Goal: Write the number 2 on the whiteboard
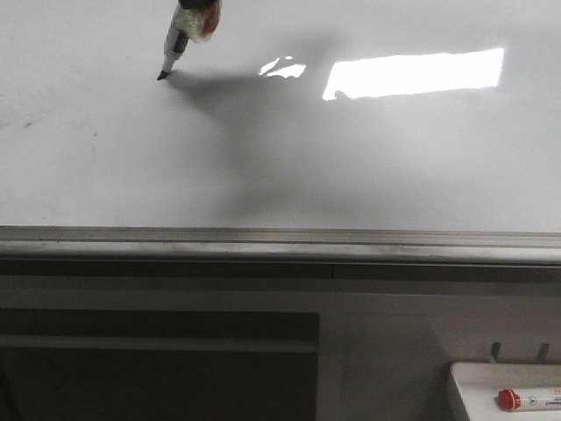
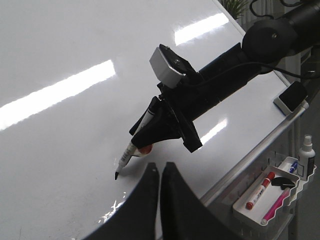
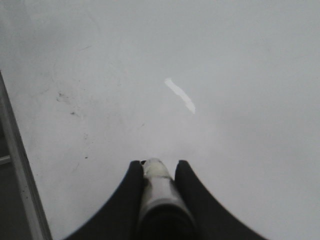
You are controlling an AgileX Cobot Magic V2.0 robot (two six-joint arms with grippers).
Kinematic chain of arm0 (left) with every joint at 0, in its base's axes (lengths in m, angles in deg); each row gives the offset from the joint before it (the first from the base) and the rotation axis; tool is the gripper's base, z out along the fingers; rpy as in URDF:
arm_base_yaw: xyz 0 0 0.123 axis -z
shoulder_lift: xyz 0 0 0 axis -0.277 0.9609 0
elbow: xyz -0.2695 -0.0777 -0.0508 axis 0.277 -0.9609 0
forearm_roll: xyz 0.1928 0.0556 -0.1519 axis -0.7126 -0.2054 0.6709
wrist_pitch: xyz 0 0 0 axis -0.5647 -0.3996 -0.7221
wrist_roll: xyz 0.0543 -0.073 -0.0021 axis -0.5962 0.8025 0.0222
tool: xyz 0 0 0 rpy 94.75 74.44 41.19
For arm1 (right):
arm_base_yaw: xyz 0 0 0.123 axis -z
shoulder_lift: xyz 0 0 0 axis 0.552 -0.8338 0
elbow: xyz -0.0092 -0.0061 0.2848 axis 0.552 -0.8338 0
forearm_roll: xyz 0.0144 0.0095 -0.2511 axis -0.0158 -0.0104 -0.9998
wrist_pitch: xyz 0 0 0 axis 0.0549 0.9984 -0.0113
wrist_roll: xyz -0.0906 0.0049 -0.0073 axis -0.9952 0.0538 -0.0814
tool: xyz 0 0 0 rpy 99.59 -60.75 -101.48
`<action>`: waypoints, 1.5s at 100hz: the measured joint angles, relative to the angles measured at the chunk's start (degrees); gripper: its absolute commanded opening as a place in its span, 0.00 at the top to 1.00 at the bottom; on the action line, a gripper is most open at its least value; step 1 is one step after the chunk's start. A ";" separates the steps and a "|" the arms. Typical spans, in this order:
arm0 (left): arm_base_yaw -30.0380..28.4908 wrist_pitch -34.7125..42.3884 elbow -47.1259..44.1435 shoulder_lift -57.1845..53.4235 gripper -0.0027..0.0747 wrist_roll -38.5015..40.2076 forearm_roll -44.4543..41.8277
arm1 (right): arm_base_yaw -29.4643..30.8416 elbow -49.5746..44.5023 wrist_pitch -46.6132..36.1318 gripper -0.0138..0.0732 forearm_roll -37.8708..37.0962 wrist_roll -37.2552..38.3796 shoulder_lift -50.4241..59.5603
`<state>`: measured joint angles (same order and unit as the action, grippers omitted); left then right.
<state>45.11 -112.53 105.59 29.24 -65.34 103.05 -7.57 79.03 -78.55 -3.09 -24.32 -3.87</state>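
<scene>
We see the whiteboard (image 1: 368, 158) filling most of the front view, glossy and white-grey, with a bright rectangular glare on its right part and faint smudges at its left. No drawn line of the number 2 shows on it in any view. Along its lower edge runs the grey metal rail (image 1: 280, 244).

Next in size comes our right arm (image 2: 235, 65), dark and reaching across the board in the left wrist view, with a white-grey camera block (image 2: 169, 64) on its wrist. Its shadow lies broad over the board's middle in the front view.

Our right gripper (image 3: 159, 172) pinches the black marker (image 1: 173, 51) between its two dark fingers (image 3: 129, 195); the marker slants down and its tip touches, or very nearly touches, the board near the upper left of the front view.

Our left gripper (image 2: 161, 172) holds nothing, its two dark fingers pressed almost together with only a thin slit between them, well away from the marker tip.

At the lower right, below the rail, a small white tray (image 1: 465, 386) holds a red-capped marker (image 1: 530, 400); the left wrist view also shows a pink marker (image 2: 274, 206) and a small spray bottle (image 2: 307, 156) there.
</scene>
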 measured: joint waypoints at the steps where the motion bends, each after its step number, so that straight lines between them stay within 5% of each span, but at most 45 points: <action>1: 0.00 0.00 0.00 0.00 0.99 0.00 0.00 | 0.10 0.00 0.11 0.93 0.00 -0.12 0.13; 44: 0.00 0.00 0.00 0.00 0.99 0.00 0.04 | 9.53 -0.04 3.39 0.93 -0.35 -2.34 7.99; 71: 0.00 0.00 0.00 0.00 0.99 0.00 0.13 | 10.23 -4.83 8.87 0.92 1.67 -2.46 10.14; 118: 0.00 0.00 0.00 0.00 0.99 0.00 0.13 | -0.68 -7.80 2.64 0.92 8.73 -1.62 0.88; 150: 0.00 0.00 0.00 0.00 0.99 0.00 0.13 | -0.08 -7.80 3.27 0.92 9.48 -1.16 1.11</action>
<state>45.11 -112.53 105.59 29.24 -65.34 103.19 -7.65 71.23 -75.28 6.39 -25.48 -2.77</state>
